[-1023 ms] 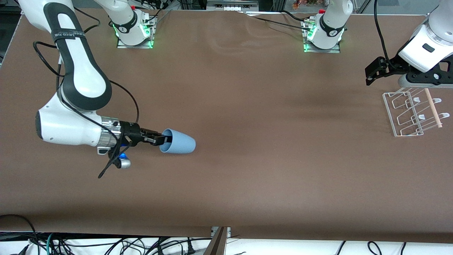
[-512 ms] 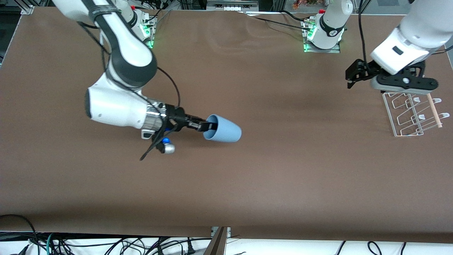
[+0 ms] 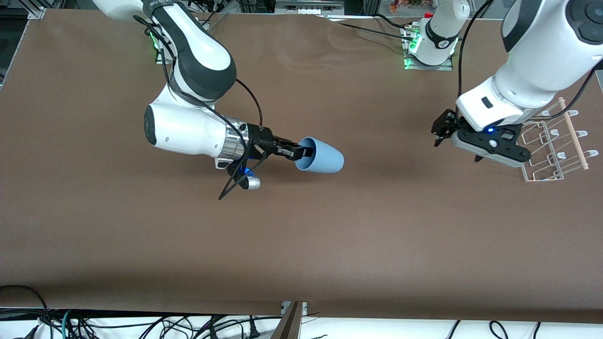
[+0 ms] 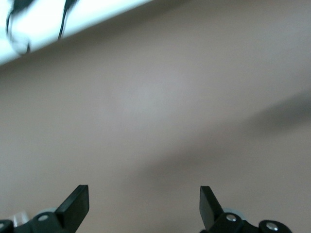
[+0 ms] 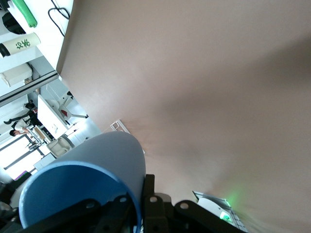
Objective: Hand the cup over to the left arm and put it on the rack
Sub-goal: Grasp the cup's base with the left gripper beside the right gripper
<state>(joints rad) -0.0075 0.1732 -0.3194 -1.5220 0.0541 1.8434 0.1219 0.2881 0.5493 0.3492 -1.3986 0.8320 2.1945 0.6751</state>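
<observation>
The light-blue cup (image 3: 325,160) hangs on its side over the middle of the table, its mouth turned toward the right arm. My right gripper (image 3: 304,152) is shut on the cup's rim, one finger inside and one outside. In the right wrist view the cup (image 5: 97,170) fills the corner beside the right gripper (image 5: 138,196), whose outer finger (image 5: 148,194) lies against the wall. My left gripper (image 3: 439,129) hovers open beside the rack (image 3: 541,175), apart from the cup. The left wrist view shows the left gripper (image 4: 144,196) open over bare table. The left hand covers part of the rack; its wooden rod (image 3: 572,134) shows.
The brown table (image 3: 301,245) carries only the rack, at the left arm's end. The left arm's base (image 3: 431,47) stands at the edge farthest from the front camera. Cables (image 3: 141,325) hang below the nearest edge.
The right arm has carried the cup from the right arm's end toward the middle of the table. The left gripper has come away from over the rack toward the cup, still open.
</observation>
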